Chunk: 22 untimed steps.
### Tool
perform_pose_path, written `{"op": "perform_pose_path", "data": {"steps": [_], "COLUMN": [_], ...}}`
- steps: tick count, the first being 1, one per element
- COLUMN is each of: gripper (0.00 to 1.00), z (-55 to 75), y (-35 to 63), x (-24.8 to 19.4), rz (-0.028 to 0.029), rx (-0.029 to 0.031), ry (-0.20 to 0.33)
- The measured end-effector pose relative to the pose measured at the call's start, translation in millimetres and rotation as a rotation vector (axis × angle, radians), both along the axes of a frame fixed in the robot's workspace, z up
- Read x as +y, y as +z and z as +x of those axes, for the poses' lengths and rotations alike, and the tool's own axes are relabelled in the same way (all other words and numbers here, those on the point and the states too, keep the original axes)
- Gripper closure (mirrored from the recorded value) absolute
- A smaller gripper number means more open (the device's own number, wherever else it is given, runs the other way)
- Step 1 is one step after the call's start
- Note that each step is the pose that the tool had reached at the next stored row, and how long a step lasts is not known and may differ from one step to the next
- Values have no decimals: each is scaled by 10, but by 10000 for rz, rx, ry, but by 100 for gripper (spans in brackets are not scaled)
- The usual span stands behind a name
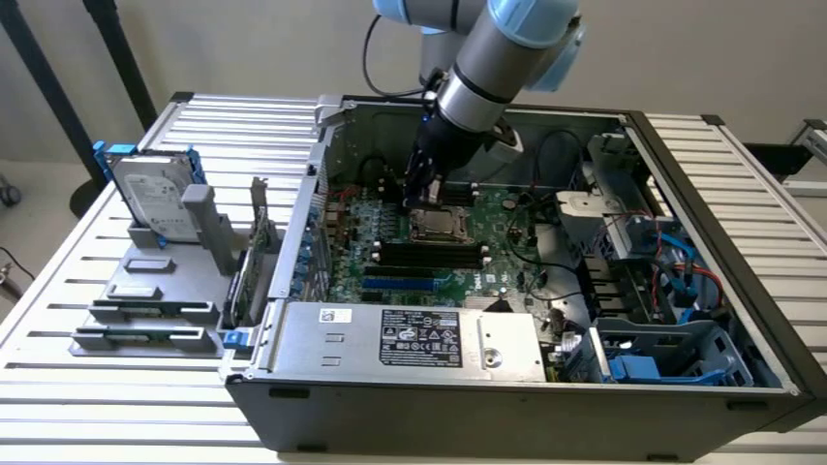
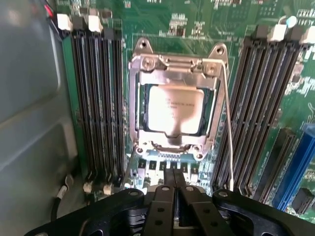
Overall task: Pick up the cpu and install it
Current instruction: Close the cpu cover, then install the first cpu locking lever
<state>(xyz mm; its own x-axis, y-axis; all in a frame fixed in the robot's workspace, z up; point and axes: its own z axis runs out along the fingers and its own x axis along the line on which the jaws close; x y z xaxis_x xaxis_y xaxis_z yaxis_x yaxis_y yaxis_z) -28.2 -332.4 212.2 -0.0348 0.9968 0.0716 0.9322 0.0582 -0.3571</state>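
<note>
The cpu (image 2: pixel 174 109), a flat square chip with a shiny silver top, lies in the motherboard socket inside its metal retention frame (image 2: pixel 173 66). A thin wire lever (image 2: pixel 227 123) runs along one side of the socket. In the exterior view the cpu (image 1: pixel 437 226) sits mid-board in the open computer case (image 1: pixel 517 392). My gripper (image 1: pixel 420 197) hangs just above and slightly behind it. In the wrist view my gripper (image 2: pixel 173 179) is shut, its black fingers pressed together with nothing between them, clear of the chip.
Black memory slots (image 2: pixel 98 103) flank the socket on both sides. A power supply (image 1: pixel 413 339) fills the case front, with cables and drive bays at the exterior view's right. A grey stand (image 1: pixel 155 291) outside holds a hard drive (image 1: pixel 149 199) in a blue frame and memory sticks.
</note>
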Motion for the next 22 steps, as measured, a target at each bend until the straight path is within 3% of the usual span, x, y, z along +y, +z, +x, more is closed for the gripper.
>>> {"op": "perform_pose_path", "data": {"steps": [5,20,22], "gripper": [89,89,89], "z": [-98,-103,-148], "y": [15,17,19], "x": [1,0,-1], "rz": [7,4,28], "rx": [22,24,24], "ry": [0,-1,-8]}}
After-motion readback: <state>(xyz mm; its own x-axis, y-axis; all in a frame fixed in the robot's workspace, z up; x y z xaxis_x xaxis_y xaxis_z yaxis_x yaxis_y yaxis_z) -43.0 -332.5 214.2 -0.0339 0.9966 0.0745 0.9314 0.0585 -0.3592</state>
